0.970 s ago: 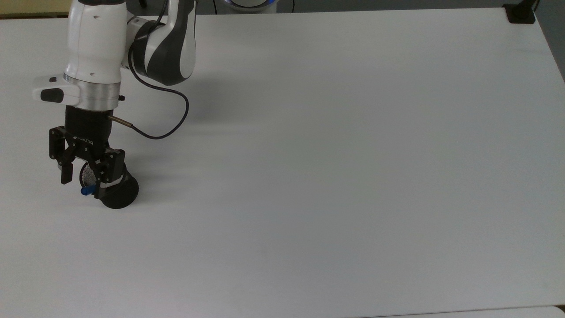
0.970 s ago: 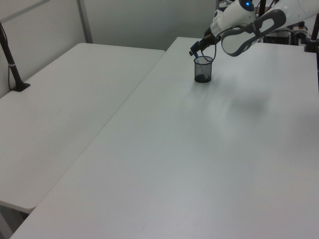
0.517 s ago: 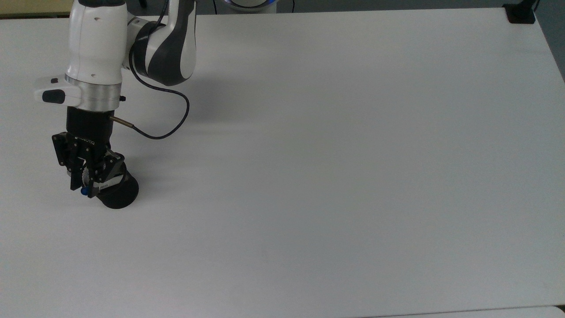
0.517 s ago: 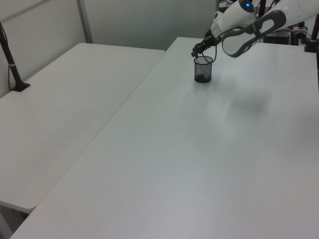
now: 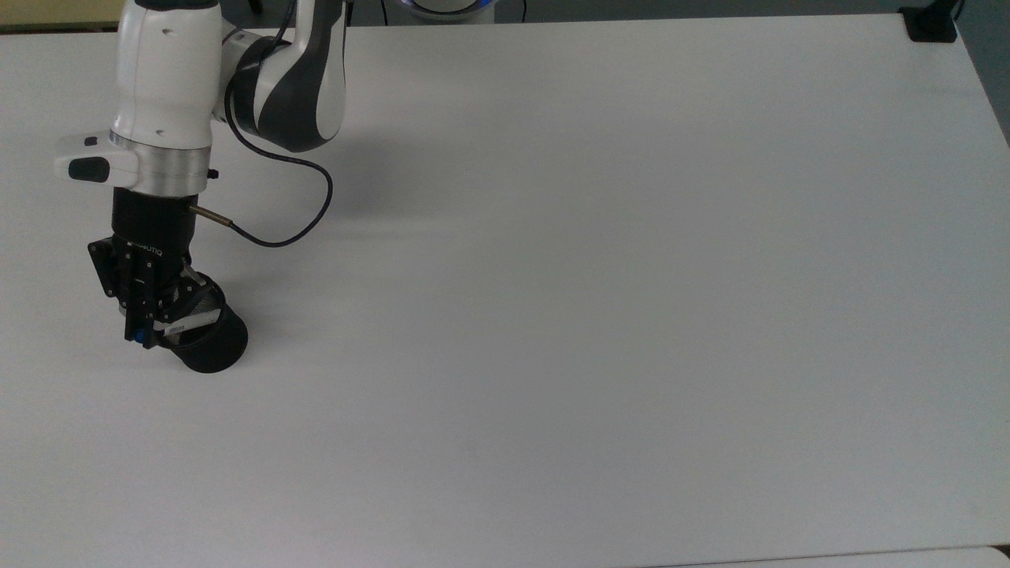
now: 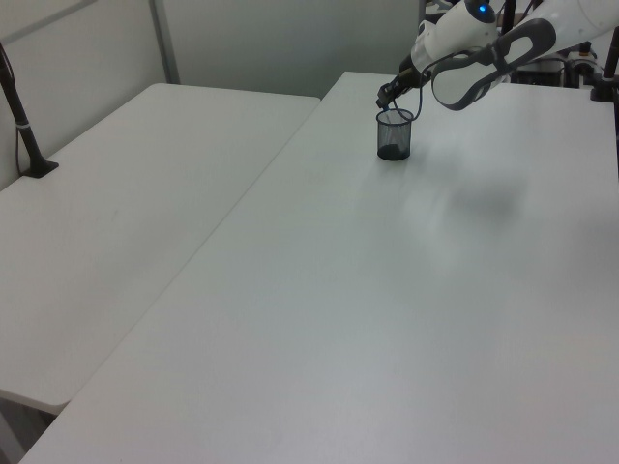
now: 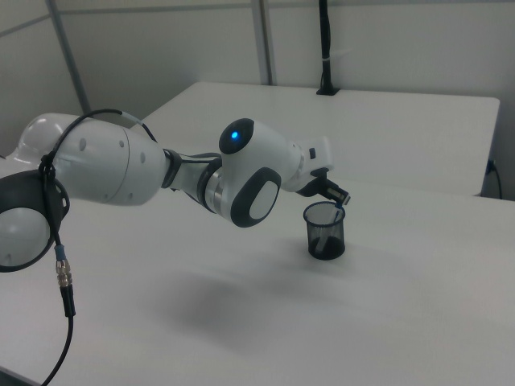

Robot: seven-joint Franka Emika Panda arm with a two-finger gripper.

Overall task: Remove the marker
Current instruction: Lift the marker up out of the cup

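Observation:
A black mesh cup (image 5: 217, 347) stands near the top view's left edge on the white table (image 5: 592, 276). The marker (image 5: 188, 321) leans inside it, its white barrel slanting up to a blue cap at the rim. My gripper (image 5: 138, 334) hangs over the cup's left rim, fingers shut on the marker's blue top end. In the right view the gripper (image 7: 342, 198) sits just above the cup (image 7: 325, 232), with the marker's blue end (image 7: 339, 211) at the rim. The left view has the cup (image 6: 393, 136) at the far end of the table, under the gripper (image 6: 384, 99).
A black cable (image 5: 304, 225) loops off the wrist over the table. A black clamp (image 5: 931, 24) sits at the top view's far right corner. A second white table (image 6: 116, 213) adjoins on the left view's left, with a dark post (image 6: 21, 116).
The fingers, open around the marker's top a second ago, have shut on it. The wrist has shifted slightly to the top view's left, and the marker's barrel now shows tilted in the cup.

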